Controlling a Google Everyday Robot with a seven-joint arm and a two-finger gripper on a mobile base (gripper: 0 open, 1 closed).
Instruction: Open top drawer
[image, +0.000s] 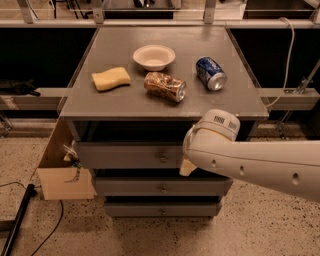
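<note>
end effector (188, 167) hangs at grey top drawer (125, 155), perhaps touching, beside round knob (163, 158).

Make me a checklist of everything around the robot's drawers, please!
Surface: grey table top, holding four things.
Job's things: top drawer, its brass knob uncovered.
Clutter: white bowl, yellow sponge, crumpled brown can, blue can lying on its side.
Grippers: gripper low in front of the top drawer, just right of the knob.
Cables: black cable on the floor at left; white cable at right.
Surroundings: cardboard box left of the drawers; speckled floor.
</note>
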